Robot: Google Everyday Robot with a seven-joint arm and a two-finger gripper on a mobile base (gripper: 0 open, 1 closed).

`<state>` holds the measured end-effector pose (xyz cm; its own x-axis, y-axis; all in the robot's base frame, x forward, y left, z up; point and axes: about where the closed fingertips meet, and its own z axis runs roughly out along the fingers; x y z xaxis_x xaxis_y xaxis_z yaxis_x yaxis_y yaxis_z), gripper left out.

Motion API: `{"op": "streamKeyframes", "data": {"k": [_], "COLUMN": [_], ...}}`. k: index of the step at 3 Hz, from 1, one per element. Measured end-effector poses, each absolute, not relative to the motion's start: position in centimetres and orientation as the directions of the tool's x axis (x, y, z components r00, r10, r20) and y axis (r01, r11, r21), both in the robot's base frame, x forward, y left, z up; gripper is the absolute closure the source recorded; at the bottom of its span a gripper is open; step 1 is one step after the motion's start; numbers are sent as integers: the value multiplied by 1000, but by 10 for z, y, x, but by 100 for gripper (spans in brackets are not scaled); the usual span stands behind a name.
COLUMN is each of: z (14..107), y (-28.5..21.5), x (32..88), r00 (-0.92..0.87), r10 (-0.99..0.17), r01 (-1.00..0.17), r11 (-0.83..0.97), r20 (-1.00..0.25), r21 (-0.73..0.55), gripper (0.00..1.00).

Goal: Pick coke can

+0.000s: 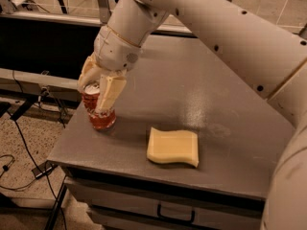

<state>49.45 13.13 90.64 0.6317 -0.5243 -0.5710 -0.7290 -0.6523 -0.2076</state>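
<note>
Gripping coke can (101,120) near table (201,90) left edge | gripper (96,96) clamped across its upper half — lift straight up, no tilt | yellow sponge (172,146) well apart

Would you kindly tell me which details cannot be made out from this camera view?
Camera view only:
The red aluminium coke can: its label is mostly covered by the gripper, closed round it near the grey table's front left corner.
The white robot arm: cut off by the top and right edges.
The dark drawer front: cut off by the bottom edge.
</note>
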Motion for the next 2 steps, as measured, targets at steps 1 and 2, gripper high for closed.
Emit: {"op": "streamKeyframes", "data": {"k": [1, 2], "z": [948, 949], "y": [127, 130], "x": [507, 509], "r00": [630, 631], "r10": [-501, -499], "r01": [-730, -731], "r11": [-643, -639], "r20": [-593, -594], "r21": [-233, -240], "gripper": [100, 100]}}
